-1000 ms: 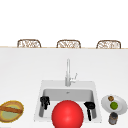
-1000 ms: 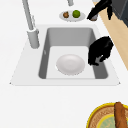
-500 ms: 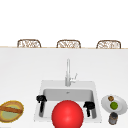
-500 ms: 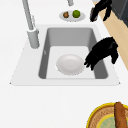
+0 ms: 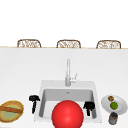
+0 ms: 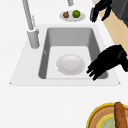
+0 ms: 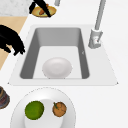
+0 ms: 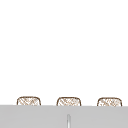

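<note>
1. Front view: my left hand [image 5: 34, 99] hangs over the counter just left of the sink [image 5: 47, 86]. My right hand [image 5: 89, 106] hangs at the sink's right end. Both have their fingers drooping and hold nothing. A red ball [image 5: 67, 115] hides the basin floor in front.
2. Left side view: this is where the change shows. My left hand [image 6: 110, 60] has moved out past the sink's left edge, over the counter and towards the bread basket. The bowl lies on the basin floor, well away from my fingertips, which do not touch it. I read this as moving towards the bread basket with no grasp made. My right hand [image 6: 101, 8] has shifted only a little, idle beside the fruit plate [image 6: 72, 15].
3. Right side view: my right hand [image 7: 11, 40] hovers at the sink's front rim, fingers loosely bent and holding nothing. The white bowl [image 7: 57, 67] sits untouched.
4. Upper view: three chairs [image 8: 68, 102] stand behind the counter, with the faucet [image 8: 68, 120] tip below them.
</note>
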You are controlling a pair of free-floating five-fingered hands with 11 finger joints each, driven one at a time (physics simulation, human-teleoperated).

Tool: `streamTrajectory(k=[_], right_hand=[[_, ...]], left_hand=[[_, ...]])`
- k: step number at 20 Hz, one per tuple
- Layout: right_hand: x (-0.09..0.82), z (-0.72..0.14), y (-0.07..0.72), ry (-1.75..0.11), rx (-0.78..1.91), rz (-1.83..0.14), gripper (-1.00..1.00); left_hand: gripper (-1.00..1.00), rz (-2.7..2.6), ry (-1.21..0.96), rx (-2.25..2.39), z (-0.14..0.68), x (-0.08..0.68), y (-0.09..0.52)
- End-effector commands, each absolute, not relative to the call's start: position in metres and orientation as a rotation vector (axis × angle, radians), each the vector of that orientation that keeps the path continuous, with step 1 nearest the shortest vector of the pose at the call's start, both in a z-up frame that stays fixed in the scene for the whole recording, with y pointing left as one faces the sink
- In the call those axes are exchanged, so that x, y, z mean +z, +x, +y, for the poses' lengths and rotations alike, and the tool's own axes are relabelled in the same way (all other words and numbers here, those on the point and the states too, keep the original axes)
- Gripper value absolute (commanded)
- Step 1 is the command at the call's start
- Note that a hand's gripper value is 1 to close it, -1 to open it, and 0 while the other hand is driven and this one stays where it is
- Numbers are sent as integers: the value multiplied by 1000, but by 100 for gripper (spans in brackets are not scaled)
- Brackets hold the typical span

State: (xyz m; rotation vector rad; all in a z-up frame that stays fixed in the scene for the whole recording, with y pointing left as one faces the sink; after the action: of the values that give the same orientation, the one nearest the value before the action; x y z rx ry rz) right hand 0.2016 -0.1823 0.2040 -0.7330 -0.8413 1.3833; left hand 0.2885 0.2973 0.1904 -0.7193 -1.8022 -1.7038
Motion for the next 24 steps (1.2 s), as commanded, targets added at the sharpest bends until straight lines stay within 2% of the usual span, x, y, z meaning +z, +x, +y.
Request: streamTrajectory(k=[1,11,24], right_hand=[[204,-182,202,-733,1383,-841,0],[204,-182,202,-733,1381,-842,0],[204,-182,202,-734,1380,-842,0]], left_hand=[[-100,-1749,-765,-1644,327,195,286],[-100,-1714,-818,-1606,406,197,277],[-100,-1781,-782,-1595,503,181,259]])
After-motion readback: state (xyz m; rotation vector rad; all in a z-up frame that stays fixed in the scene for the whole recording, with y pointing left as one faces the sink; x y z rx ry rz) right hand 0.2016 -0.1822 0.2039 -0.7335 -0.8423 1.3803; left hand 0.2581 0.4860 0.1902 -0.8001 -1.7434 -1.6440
